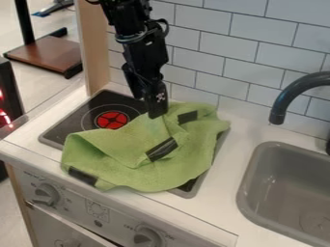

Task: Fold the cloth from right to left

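A green cloth point(135, 144) with several black patches lies rumpled over the right and front part of the black stovetop point(55, 134). Its left front corner hangs by the counter's front edge, and a raised fold runs across its middle. The black gripper point(157, 115) hangs down from the top of the view, its tip at the cloth's back edge, just right of the red burner mark. Whether it holds any fabric I cannot tell.
Behind the stove stands a white tiled wall point(199, 67), with a wooden post point(95, 46) at its left end. On the right are a grey sink point(253, 185) and a dark curved faucet point(278, 108). Knobs line the front panel.
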Robot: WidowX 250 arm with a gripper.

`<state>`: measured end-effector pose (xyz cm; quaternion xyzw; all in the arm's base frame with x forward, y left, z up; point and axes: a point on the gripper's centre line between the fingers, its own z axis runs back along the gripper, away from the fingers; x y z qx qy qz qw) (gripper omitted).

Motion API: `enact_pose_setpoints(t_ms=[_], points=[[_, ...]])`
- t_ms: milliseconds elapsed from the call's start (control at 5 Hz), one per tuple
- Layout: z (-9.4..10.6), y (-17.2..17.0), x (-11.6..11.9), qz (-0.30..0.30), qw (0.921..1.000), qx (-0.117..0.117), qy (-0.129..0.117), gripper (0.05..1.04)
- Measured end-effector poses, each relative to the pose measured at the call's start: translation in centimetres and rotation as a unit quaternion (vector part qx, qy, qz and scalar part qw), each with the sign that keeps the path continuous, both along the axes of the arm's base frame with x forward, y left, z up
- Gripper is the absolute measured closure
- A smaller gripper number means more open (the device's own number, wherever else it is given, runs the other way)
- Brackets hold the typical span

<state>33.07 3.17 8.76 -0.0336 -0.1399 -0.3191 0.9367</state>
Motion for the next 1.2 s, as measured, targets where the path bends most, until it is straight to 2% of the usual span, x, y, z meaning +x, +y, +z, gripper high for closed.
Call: enact_pose_setpoints(t_ms=[200, 400, 600, 800, 1000, 1200], points=[[-0.8, -0.3, -0.4, 0.002, 0.9999, -0.002, 0.012, 0.085], [-2.6, -2.1, -1.1, 0.037, 0.9991, 0.002, 0.018, 0.085], [-3.2, -5.0, -1.9, 0.045, 0.9988, -0.009, 0.015, 0.085], [-3.9, -7.0, -2.8, 0.056, 0.9978, -0.028, 0.022, 0.085], [-4.5, -9.0, -3.3, 0.062, 0.9979, -0.019, 0.007, 0.085], [-5.0, -10.0, -2.7, 0.058, 0.9982, -0.006, -0.014, 0.085]])
